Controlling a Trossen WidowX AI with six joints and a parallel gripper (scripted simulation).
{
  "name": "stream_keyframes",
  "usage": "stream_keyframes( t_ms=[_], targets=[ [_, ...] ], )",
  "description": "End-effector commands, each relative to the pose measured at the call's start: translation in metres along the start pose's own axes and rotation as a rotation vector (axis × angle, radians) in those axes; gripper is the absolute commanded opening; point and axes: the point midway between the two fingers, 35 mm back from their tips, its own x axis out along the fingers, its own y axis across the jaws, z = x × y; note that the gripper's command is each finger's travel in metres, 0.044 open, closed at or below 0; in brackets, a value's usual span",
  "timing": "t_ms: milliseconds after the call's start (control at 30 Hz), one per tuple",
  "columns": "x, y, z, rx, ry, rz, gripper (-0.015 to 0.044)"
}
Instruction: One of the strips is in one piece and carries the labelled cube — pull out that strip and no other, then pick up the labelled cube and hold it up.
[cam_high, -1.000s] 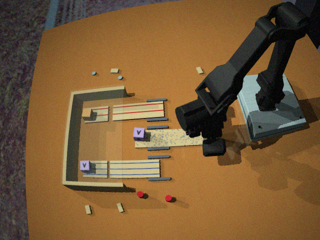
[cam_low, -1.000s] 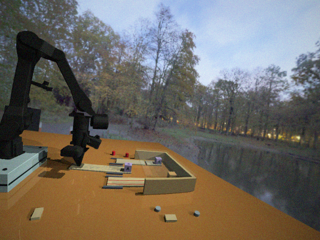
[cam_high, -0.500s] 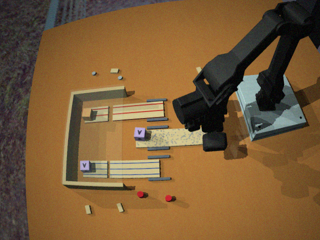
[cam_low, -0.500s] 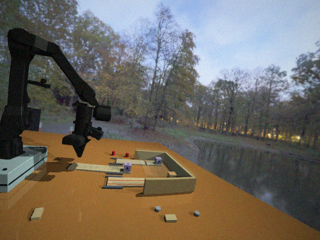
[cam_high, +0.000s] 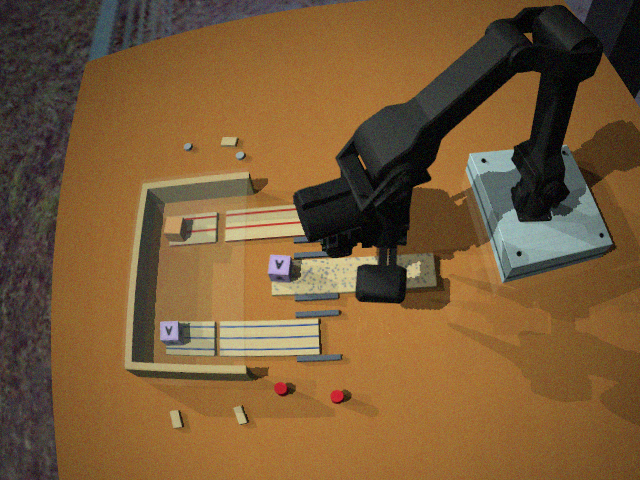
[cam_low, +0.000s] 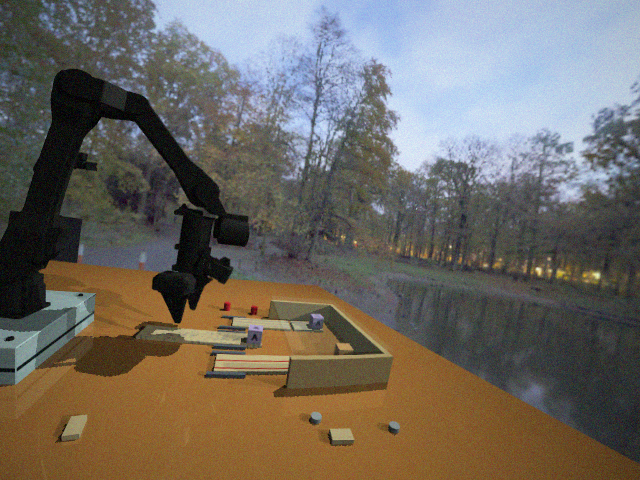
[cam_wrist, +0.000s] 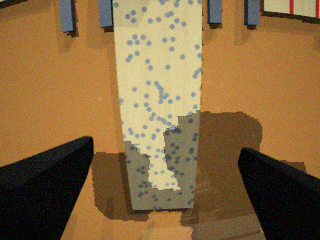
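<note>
A speckled strip (cam_high: 336, 276) (cam_low: 211, 336) (cam_wrist: 160, 75) lies in one piece between grey rails, wholly outside the walled enclosure. A purple cube marked A (cam_high: 279, 267) (cam_low: 254, 335) sits on its far end. My gripper (cam_low: 185, 315) (cam_wrist: 169, 151) is open and empty above the strip's end nearest the robot base, one finger to each side in the wrist view. A blue-lined strip (cam_high: 268, 338) has a gap before its short piece (cam_high: 199, 346), which bears another purple cube marked A (cam_high: 169, 331) (cam_low: 316, 321). A red-lined strip (cam_high: 261, 223) (cam_low: 250, 363) has a gap before its short piece, with an orange cube (cam_high: 174, 227) (cam_low: 343, 348).
The enclosure (cam_high: 135, 279) (cam_low: 338, 372) has walls on three sides and a see-through cover. Grey rails (cam_high: 316, 297) (cam_high: 317, 313) flank the strips. Two red discs (cam_high: 280, 388) (cam_high: 337, 396), small grey discs (cam_high: 188, 146) (cam_low: 315, 417) and small wooden blocks (cam_high: 229, 141) (cam_low: 341, 436) lie outside.
</note>
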Motion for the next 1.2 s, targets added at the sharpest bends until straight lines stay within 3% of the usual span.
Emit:
stream_keyframes(
  t_ms=[0, 1167],
  targets=[
    [-0.002, 0.002, 0.015, -0.003, -0.004, 0.001, 0.044],
    [-0.023, 0.013, 0.145, -0.003, -0.017, 0.001, 0.044]
  ],
)
